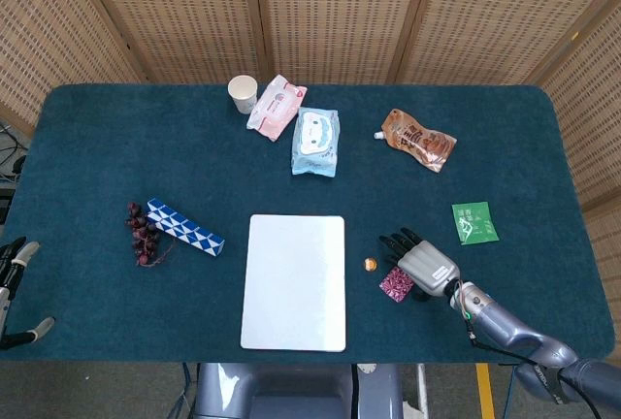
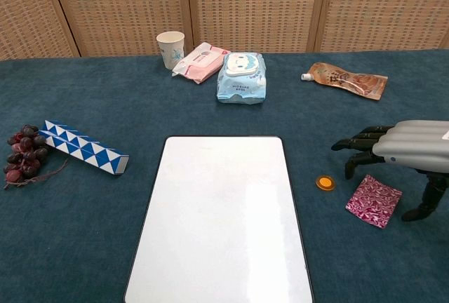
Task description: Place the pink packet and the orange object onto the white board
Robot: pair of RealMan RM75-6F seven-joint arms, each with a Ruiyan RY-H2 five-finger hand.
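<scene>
A small pink patterned packet [image 1: 395,284] [image 2: 374,200] lies flat on the blue cloth, right of the white board [image 1: 294,281] [image 2: 221,219]. A small round orange object [image 1: 370,264] [image 2: 324,182] sits between board and packet. My right hand [image 1: 422,264] [image 2: 403,150] hovers just above the packet's right side. Its fingers are spread and point left toward the orange object, and it holds nothing. Only part of my left hand [image 1: 17,293] shows at the left edge of the head view, fingers apart and empty.
Along the back stand a paper cup [image 1: 243,93], a pink wipes pack [image 1: 276,107], a blue wipes pack [image 1: 315,142] and a brown pouch [image 1: 417,140]. A green sachet [image 1: 474,222] lies right of my right hand. A blue-white block snake [image 1: 184,227] and grapes [image 1: 143,233] lie left.
</scene>
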